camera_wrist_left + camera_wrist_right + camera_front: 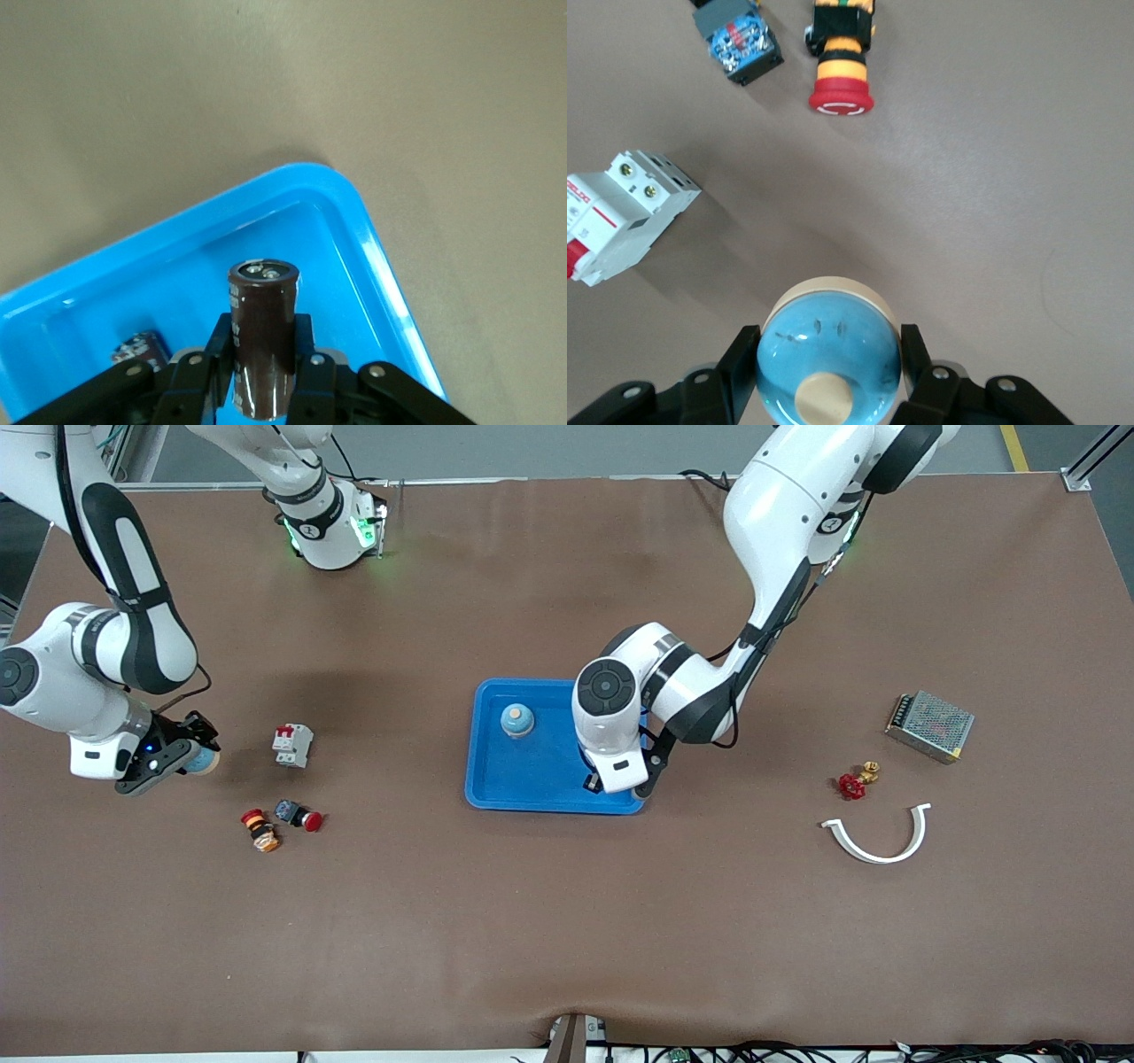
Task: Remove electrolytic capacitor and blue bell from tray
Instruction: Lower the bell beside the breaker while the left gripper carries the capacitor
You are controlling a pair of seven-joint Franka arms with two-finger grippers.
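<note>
1. Left gripper (611,784): hung low over the blue tray (532,779), above the tray corner nearest the front camera at the left arm's end. Its fingers (306,376) were pinched on a dark brown capacitor (263,345), held upright with its two metal terminals pointing up. In the left wrist view the capacitor stood above the tray floor, just inside the rounded corner; whether its base touched the floor could not be told.

2. Second dark capacitor (142,347): lay in the tray beside the left gripper, only partly seen.

3. Blue bell in the tray (517,720): blue dome with a tan knob, standing on the tray floor, well apart from the left gripper and toward the tray's corner nearest the robots' bases.

4. Right gripper (190,755): sat over bare table at the right arm's end, clamped on a second blue bell (829,354), one finger on each side of its dome, tan knob showing.

5. White circuit breaker with red lever (292,745): on the table near the right gripper, toward the tray.

6. Red-capped push button with orange-and-yellow body (260,830) and a black switch with a red cap (298,814): lay side by side, nearer the front camera than the right gripper.

7. Left arm's end, well apart from both grippers: metal mesh power supply (929,726), red valve handle (851,785) with brass fitting (870,771), white curved strip (879,837).
</note>
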